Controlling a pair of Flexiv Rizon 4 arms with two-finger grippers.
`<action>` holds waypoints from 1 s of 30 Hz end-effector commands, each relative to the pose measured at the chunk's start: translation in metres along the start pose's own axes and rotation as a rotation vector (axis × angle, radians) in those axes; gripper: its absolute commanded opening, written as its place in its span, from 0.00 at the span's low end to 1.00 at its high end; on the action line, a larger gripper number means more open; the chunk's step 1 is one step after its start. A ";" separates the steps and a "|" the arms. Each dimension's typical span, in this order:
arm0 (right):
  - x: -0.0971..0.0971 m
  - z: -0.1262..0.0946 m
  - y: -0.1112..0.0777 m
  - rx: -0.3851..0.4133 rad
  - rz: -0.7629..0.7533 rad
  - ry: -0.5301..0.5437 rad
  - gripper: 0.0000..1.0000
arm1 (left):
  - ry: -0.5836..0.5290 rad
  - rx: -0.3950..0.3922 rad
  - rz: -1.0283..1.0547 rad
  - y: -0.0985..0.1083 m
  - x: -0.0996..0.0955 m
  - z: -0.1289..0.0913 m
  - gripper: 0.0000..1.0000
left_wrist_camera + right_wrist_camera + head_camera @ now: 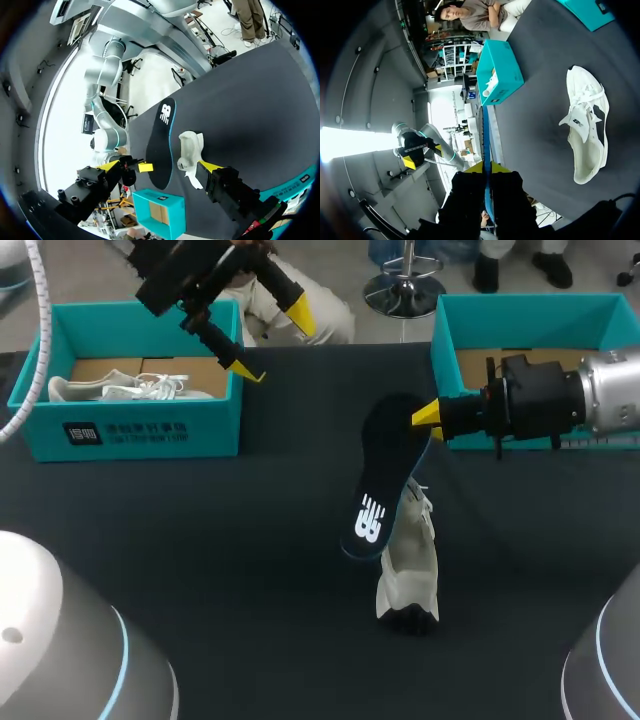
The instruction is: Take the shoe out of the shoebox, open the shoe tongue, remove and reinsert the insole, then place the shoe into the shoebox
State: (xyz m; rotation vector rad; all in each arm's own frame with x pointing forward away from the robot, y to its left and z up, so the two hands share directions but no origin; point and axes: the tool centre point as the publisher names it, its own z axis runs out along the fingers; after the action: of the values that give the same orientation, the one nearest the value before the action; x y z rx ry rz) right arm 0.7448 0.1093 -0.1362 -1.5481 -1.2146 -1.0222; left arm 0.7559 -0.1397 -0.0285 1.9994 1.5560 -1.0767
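Robot lab: arms (600, 390) at black table (200, 540)

table (200, 560) dark | left shoebox (140, 432) (teal) | right shoebox (530, 312) | white shoe (410, 565) near middle

dark matte table (220, 570), plain and evenly lit

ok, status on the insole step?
Right gripper shut on insole, held above the table. Left gripper open, up by the left box. Shoe on the table by the insole's low end, nothing between them.
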 end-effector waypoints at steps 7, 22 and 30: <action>0.000 0.001 0.000 -0.001 0.001 -0.002 0.00 | -0.339 -0.013 -0.006 -0.005 0.022 0.007 1.00; 0.000 0.001 0.000 -0.001 0.001 -0.002 0.00 | -0.398 -0.022 -0.031 -0.012 0.038 0.029 1.00; 0.000 0.001 0.000 -0.001 0.001 -0.002 0.00 | -0.378 -0.019 -0.050 -0.012 0.041 0.032 1.00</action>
State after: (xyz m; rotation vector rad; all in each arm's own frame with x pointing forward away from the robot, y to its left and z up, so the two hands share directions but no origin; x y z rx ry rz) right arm 0.7448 0.1093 -0.1362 -1.5481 -1.2145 -1.0221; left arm 0.7380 -0.1317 -0.0776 1.6319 1.4121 -1.3626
